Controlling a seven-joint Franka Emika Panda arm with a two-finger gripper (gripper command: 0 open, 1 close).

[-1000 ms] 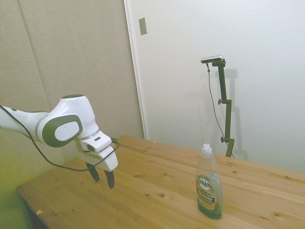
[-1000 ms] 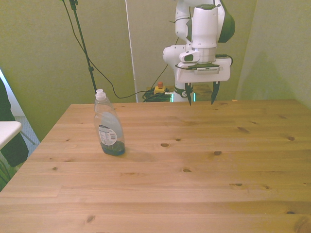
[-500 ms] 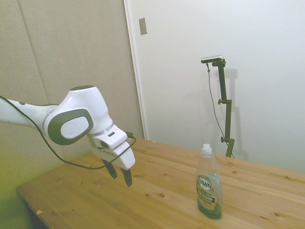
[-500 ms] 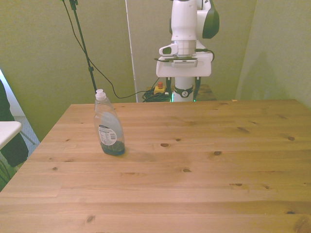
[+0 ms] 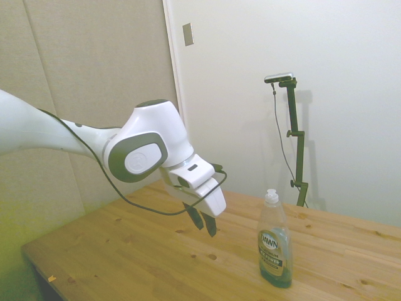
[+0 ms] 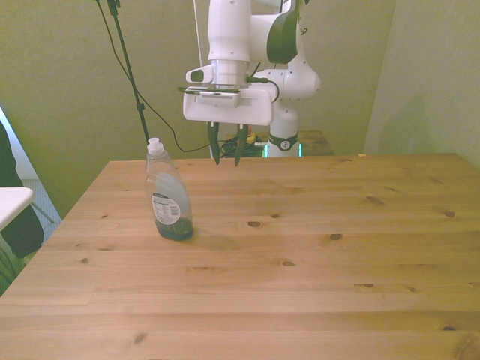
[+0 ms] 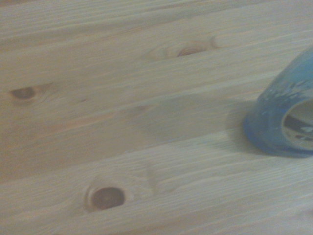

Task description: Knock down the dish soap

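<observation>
One bottle matters here: the dish soap [image 5: 274, 241] stands upright on the wooden table [image 5: 156, 263], white cap up, label facing out, greenish liquid pooled in its lower part. In the side view it sits at the lower right of the frame; in the front view the dish soap [image 6: 167, 193] is left of centre, near the table's [image 6: 315, 277] left edge. The wrist view catches only its blurred bluish base [image 7: 283, 117] at the right edge of the frame, over bare planks and knots.

Nothing of the task is done yet, judging from this: the bottle is upright and nothing touches it. The whole push or swipe is left.

The gripper [image 5: 206, 224] hangs above the table to the bottle's left in the side view, near it but clearly apart. In the front view the gripper [image 6: 226, 152] is just right of the bottle's cap and at about cap height, behind it toward the top of the frame. Its two dark fingers point downward with a narrow gap between them, partly open, and they hold nothing. The white arm comes in from the left edge of the side view, its last joint bent so the hand tilts down and toward the bottle. A sideways sweep into the bottle's upper part looks like the natural next move.
</observation>
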